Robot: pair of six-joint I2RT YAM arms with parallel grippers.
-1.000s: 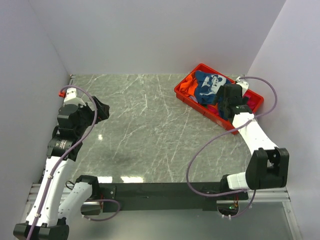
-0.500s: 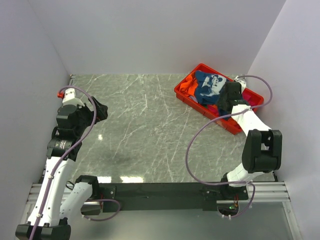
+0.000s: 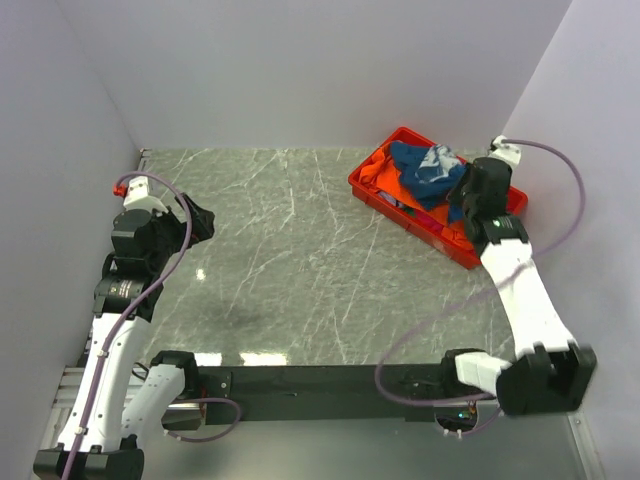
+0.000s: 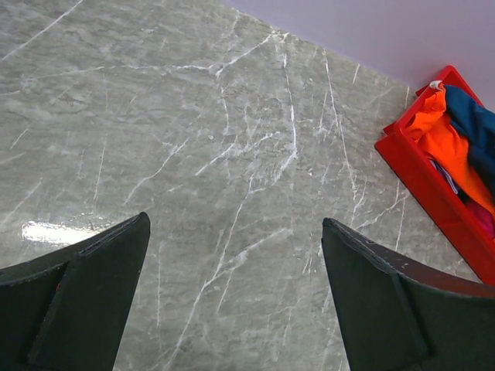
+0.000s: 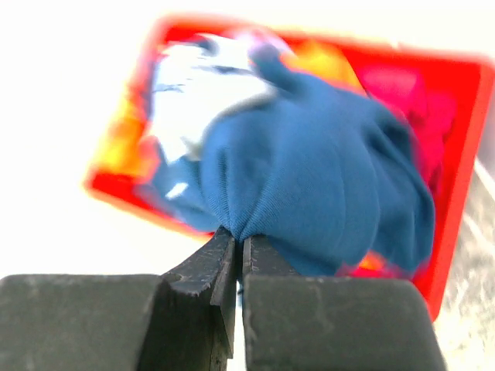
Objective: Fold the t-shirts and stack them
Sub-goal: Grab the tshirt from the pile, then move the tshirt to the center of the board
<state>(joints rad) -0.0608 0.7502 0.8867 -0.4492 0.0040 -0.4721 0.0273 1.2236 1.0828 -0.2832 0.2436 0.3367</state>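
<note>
Right gripper is clamped on a fold of the navy t-shirt, bunched over the red crate, long axis unclear. Left gripper, well left of the crate, has its jaws apart.

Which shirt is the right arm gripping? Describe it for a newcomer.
Find the red crate at the far right corner of the marble table. On top of its pile lies the navy-blue t-shirt, pinched by the right gripper. It is the only blue one, with a pale print, beside an orange shirt and magenta-pink cloth.
</note>
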